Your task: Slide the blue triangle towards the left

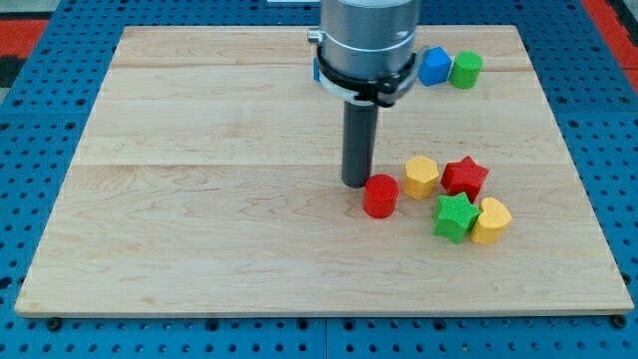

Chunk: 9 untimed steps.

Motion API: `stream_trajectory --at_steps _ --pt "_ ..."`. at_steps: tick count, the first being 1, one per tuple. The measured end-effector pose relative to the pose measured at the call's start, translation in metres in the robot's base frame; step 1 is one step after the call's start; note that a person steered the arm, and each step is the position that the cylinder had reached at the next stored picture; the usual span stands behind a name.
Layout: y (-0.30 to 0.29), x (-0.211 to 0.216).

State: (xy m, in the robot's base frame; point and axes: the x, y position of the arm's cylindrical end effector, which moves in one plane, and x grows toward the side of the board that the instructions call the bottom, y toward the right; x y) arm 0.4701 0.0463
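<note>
Rod: a dark rod hung straight down from the grey arm housing [365, 40] at the far middle of the wooden surface [199, 199].
My tip [356, 184]: it rested on the surface just left of the red cylinder [380, 195], touching it or very nearly so.
Jaws: the arm carried none, only the rod, so neither released nor clenched applied.
Blue triangle: I could not pick it out with certainty; a sliver of blue [317, 70] showed at the left edge of the arm housing, mostly hidden behind it.
Blue block [434, 66]: it sat far on the surface, right of the arm, touching the green cylinder [466, 70] on its right.
Near-right cluster: a yellow block [422, 177] stood just right of the red cylinder, with the red star [465, 178] beside it; nearer lay the green star [455, 216] against a yellow heart-like block [490, 220].
Surround: blue pegboard [40, 130] bordered the surface.
</note>
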Motion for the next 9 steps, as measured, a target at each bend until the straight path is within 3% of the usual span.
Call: stream_trajectory --at_steps 1,2,6,7,9 --pt "0.027 0.002" --pt "0.014 -0.005" --pt "-0.119 -0.173" --pt "-0.094 -0.241" --pt "0.023 -0.210"
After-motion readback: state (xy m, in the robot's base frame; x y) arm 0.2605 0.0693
